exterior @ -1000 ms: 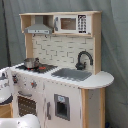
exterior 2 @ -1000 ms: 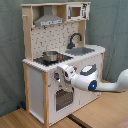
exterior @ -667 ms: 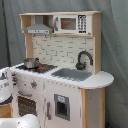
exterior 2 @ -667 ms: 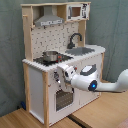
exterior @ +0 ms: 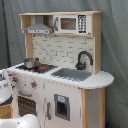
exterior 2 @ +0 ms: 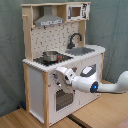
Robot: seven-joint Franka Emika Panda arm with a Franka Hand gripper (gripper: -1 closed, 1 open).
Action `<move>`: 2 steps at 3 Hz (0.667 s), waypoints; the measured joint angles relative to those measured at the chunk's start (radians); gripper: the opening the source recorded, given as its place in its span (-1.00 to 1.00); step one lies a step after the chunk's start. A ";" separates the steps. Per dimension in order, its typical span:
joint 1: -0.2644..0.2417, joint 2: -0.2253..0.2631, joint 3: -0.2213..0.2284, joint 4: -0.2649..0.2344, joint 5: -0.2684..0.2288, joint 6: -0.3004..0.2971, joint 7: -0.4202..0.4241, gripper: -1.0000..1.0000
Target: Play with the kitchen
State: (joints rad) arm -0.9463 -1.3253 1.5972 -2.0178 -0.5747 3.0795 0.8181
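With the kitchen (exterior 2: 60, 65) filling the middle of both exterior views and the claw (exterior 2: 64, 76) pressed near its front knobs, its opening impossible to tell, a slow, square approach to one knob seems wisest.

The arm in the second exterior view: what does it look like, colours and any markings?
The arm is glossy white with rounded, tubular segments. A dark ring with a small blue light sits at the wrist joint. The gripper end is white and blockier. No cables or lettering are visible. It appears in front of the kitchen.
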 joint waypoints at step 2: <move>0.000 -0.023 0.000 0.000 -0.002 -0.005 -0.205 1.00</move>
State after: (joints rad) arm -0.9464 -1.3480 1.5968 -2.0178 -0.5763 3.0744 0.6129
